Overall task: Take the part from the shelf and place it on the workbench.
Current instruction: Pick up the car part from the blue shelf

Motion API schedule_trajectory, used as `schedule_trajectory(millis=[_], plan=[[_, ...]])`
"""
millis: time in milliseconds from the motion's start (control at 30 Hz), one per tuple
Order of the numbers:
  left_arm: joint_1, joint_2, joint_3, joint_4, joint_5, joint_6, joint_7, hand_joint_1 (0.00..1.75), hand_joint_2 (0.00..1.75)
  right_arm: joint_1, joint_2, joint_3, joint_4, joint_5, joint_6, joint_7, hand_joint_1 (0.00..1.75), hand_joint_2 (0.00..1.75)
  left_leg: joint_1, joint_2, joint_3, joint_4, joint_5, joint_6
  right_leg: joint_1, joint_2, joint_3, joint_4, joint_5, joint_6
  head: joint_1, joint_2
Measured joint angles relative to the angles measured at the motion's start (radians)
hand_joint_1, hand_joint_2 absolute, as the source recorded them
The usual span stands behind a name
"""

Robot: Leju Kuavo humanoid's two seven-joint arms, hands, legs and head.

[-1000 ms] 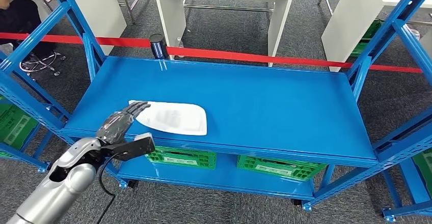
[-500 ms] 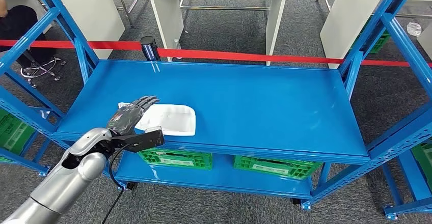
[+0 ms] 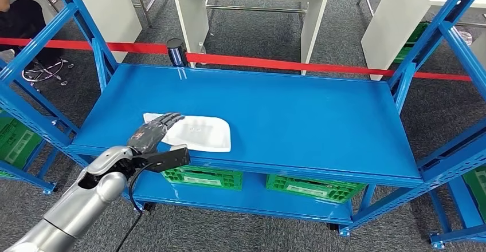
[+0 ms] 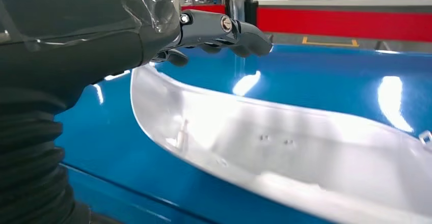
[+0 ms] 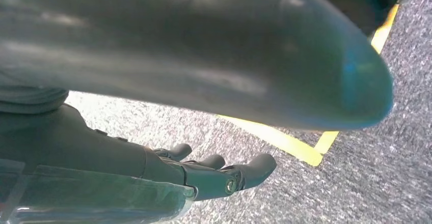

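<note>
The flat metal shelf is bright blue and shiny, with blue frame posts. The thin plastic part on it is plain white. The robot's left hand is dark grey, on a silver arm. Green plastic crates sit below. A red tape runs behind. The carpet floor is grey, with a yellow line.

Blue uprights are flanking the shelf at 9 and 3 o'clock; bare surface is lying at 3 o'clock of the part.
</note>
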Motion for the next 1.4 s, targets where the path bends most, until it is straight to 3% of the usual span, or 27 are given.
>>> schedule_trajectory(millis=[67, 167, 233, 267, 367, 400, 433, 500, 533, 567, 633, 667, 700, 767, 867, 900, 933, 1000, 1033, 1100, 1200, 1267, 1300, 1367, 1400], plan=[[0.002, 0.001, 0.001, 0.003, 0.001, 0.002, 0.001, 0.0, 1.75, 0.0, 0.0, 0.0, 0.001, 0.0, 0.0, 0.0, 0.0, 0.0, -0.002, -0.002, -0.009, 0.019, -0.01, -0.013, -0.001, 0.001, 0.048, -0.093, 0.029, -0.006, 0.001, 0.0], [0.008, 0.002, 0.002, 0.007, 0.002, 0.004, 0.001, 0.0, 1.75, 0.0, 0.001, 0.001, 0.001, 0.0, 0.0, -0.001, 0.0, 0.0, -0.002, -0.002, -0.017, 0.03, -0.015, -0.023, 0.005, 0.003, 0.053, -0.102, 0.032, -0.035, 0.0, 0.0], [0.012, 0.002, 0.005, 0.009, 0.002, 0.005, 0.001, 0.0, 1.75, 0.0, 0.001, 0.001, 0.001, 0.0, 0.0, -0.001, 0.0, 0.0, 0.003, -0.002, -0.03, 0.058, -0.036, -0.032, 0.002, 0.003, 0.055, -0.104, 0.034, -0.045, -0.001, 0.0], [0.014, 0.002, 0.006, 0.01, 0.002, 0.006, 0.001, 0.0, 1.75, -0.001, 0.001, 0.001, 0.001, 0.0, 0.0, -0.001, 0.0, 0.0, 0.006, -0.002, -0.049, 0.098, -0.06, -0.038, 0.0, 0.003, 0.055, -0.105, 0.035, -0.049, -0.002, 0.0], [0.024, 0.002, 0.01, 0.018, 0.002, 0.007, 0.001, 0.0, 1.75, -0.001, 0.002, 0.002, 0.001, 0.0, -0.001, -0.001, 0.0, 0.0, 0.012, -0.001, -0.138, 0.287, -0.141, -0.049, 0.003, 0.003, 0.054, -0.104, 0.034, -0.052, -0.004, 0.0], [0.028, 0.002, 0.011, 0.022, 0.002, 0.008, 0.001, 0.0, 1.75, -0.001, 0.003, 0.002, 0.001, 0.0, -0.001, -0.001, 0.0, 0.0, 0.013, -0.001, -0.153, 0.317, -0.144, -0.049, 0.004, 0.003, 0.055, -0.104, 0.034, -0.052, -0.004, 0.0], [0.031, 0.002, 0.013, 0.026, 0.002, 0.008, 0.001, 0.0, 1.75, -0.002, 0.003, 0.002, 0.001, 0.0, -0.001, -0.001, 0.0, 0.0, 0.013, -0.001, -0.149, 0.305, -0.127, -0.047, 0.005, 0.004, 0.055, -0.104, 0.034, -0.052, -0.004, 0.0], [0.032, 0.002, 0.019, 0.031, 0.002, 0.009, 0.001, 0.0, 1.75, -0.004, 0.004, 0.002, 0.001, 0.0, -0.001, -0.001, 0.0, 0.0, 0.01, -0.002, -0.087, 0.178, -0.061, -0.034, 0.008, 0.005, 0.058, -0.105, 0.034, -0.052, -0.004, 0.0], [0.032, 0.002, 0.022, 0.032, 0.002, 0.009, 0.001, 0.17, 1.75, -0.005, 0.006, 0.002, 0.001, 0.0, -0.001, -0.001, 0.0, 0.0, 0.007, -0.001, -0.053, 0.11, -0.037, -0.026, 0.01, 0.005, 0.058, -0.105, 0.035, -0.051, -0.003, 0.0], [0.031, 0.002, 0.025, 0.032, 0.002, 0.01, 0.001, 0.53, 1.75, -0.007, 0.008, 0.002, 0.001, 0.0, -0.001, -0.001, 0.0, 0.0, 0.002, 0.0, -0.029, 0.061, -0.024, -0.018, 0.01, 0.005, 0.057, -0.105, 0.035, -0.05, -0.003, 0.0], [0.031, 0.005, 0.029, 0.034, 0.004, 0.008, 0.001, 1.39, 1.75, -0.009, 0.011, 0.002, 0.002, 0.001, -0.001, -0.001, 0.0, 0.0, -0.006, 0.002, -0.017, 0.034, -0.025, -0.011, 0.008, 0.004, 0.054, -0.107, 0.037, -0.044, -0.003, 0.0], [0.031, 0.007, 0.031, 0.035, 0.006, 0.005, 0.001, 1.65, 1.75, -0.01, 0.012, 0.002, 0.002, 0.002, -0.001, -0.001, 0.0, 0.0, -0.008, 0.002, -0.014, 0.027, -0.022, -0.008, 0.007, 0.003, 0.056, -0.111, 0.039, -0.039, -0.004, 0.0], [0.032, 0.008, 0.034, 0.036, 0.008, 0.003, 0.001, 1.74, 1.75, -0.01, 0.013, 0.002, 0.002, 0.002, -0.001, -0.001, 0.0, 0.0, -0.007, 0.003, -0.007, 0.017, -0.016, -0.005, 0.008, 0.002, 0.056, -0.111, 0.038, -0.035, -0.005, 0.0], [0.033, 0.008, 0.04, 0.037, 0.011, 0.0, 0.0, 1.75, 1.75, -0.012, 0.014, 0.002, 0.004, 0.003, -0.001, -0.002, 0.0, 0.0, -0.002, 0.004, 0.009, -0.008, -0.001, 0.004, 0.011, 0.001, 0.036, -0.069, 0.014, -0.034, -0.003, 0.0], [0.041, 0.008, 0.043, 0.038, 0.012, -0.001, 0.0, 1.7, 1.75, -0.012, 0.013, 0.001, 0.008, 0.003, 0.0, -0.004, 0.0, 0.0, -0.001, 0.004, 0.009, -0.016, 0.005, 0.009, 0.01, 0.0, -0.053, 0.116, -0.061, -0.04, -0.001, 0.0], [0.046, 0.008, 0.043, 0.039, 0.012, -0.001, -0.001, 1.66, 1.75, -0.011, 0.013, 0.001, 0.009, 0.003, 0.001, -0.006, 0.0, 0.0, -0.002, 0.004, 0.007, -0.015, 0.005, 0.009, 0.009, 0.0, -0.072, 0.154, -0.071, -0.036, -0.001, 0.0], [0.05, 0.008, 0.043, 0.04, 0.012, -0.001, -0.002, 1.61, 1.75, -0.011, 0.013, 0.0, 0.01, 0.003, 0.001, -0.009, 0.0, 0.0, -0.002, 0.004, 0.007, -0.014, 0.005, 0.008, 0.008, 0.0, -0.074, 0.156, -0.065, -0.028, -0.001, 0.0], [0.054, 0.008, 0.045, 0.04, 0.011, 0.0, -0.005, 1.53, 1.75, -0.012, 0.013, -0.002, 0.012, 0.003, 0.001, -0.015, 0.0, 0.0, -0.001, 0.002, 0.006, -0.007, 0.001, 0.003, 0.004, -0.001, -0.019, 0.045, -0.016, -0.007, -0.001, 0.0], [0.055, 0.008, 0.046, 0.04, 0.011, 0.001, -0.007, 1.48, 1.75, -0.012, 0.013, -0.004, 0.013, 0.003, 0.001, -0.017, 0.0, 0.0, -0.002, 0.001, 0.003, 0.001, -0.003, -0.003, 0.003, -0.001, 0.015, -0.023, 0.007, -0.003, 0.0, 0.0], [0.054, 0.008, 0.05, 0.04, 0.009, 0.003, -0.01, 1.37, 1.75, -0.012, 0.014, -0.008, 0.014, 0.003, 0.001, -0.02, 0.0, 0.0, -0.005, -0.001, -0.005, 0.017, -0.012, -0.014, 0.003, -0.001, 0.055, -0.102, 0.032, -0.014, -0.002, 0.0], [0.053, 0.009, 0.054, 0.04, 0.003, 0.008, -0.015, 1.34, 1.75, -0.012, 0.017, -0.013, 0.015, 0.003, 0.001, -0.025, 0.0, 0.0, -0.003, -0.001, -0.013, 0.027, -0.017, -0.024, 0.005, 0.001, 0.055, -0.107, 0.035, -0.039, -0.002, 0.0], [0.052, 0.01, 0.056, 0.04, -0.003, 0.013, -0.018, 1.37, 1.75, -0.012, 0.018, -0.016, 0.015, 0.004, 0.001, -0.03, 0.0, 0.0, 0.001, -0.001, -0.033, 0.071, -0.046, -0.035, 0.001, 0.001, 0.057, -0.108, 0.037, -0.048, -0.005, 0.0], [0.051, 0.01, 0.057, 0.04, -0.006, 0.015, -0.019, 1.28, 1.75, -0.012, 0.019, -0.017, 0.015, 0.005, 0.001, -0.032, 0.0, 0.0, 0.004, -0.001, -0.058, 0.123, -0.075, -0.041, 0.001, 0.002, 0.057, -0.109, 0.037, -0.051, -0.008, 0.0], [0.051, 0.01, 0.058, 0.041, -0.008, 0.018, -0.02, 0.82, 1.75, -0.012, 0.02, -0.017, 0.015, 0.008, 0.001, -0.034, 0.0, 0.0, 0.009, -0.001, -0.122, 0.257, -0.134, -0.049, 0.002, 0.002, 0.056, -0.108, 0.037, -0.054, -0.01, 0.0], [0.052, 0.01, 0.057, 0.041, -0.008, 0.019, -0.02, 0.52, 1.75, -0.012, 0.021, -0.017, 0.015, 0.01, 0.001, -0.035, 0.0, 0.0, 0.01, -0.001, -0.146, 0.305, -0.147, -0.05, 0.003, 0.002, 0.055, -0.108, 0.037, -0.054, -0.01, 0.0]])
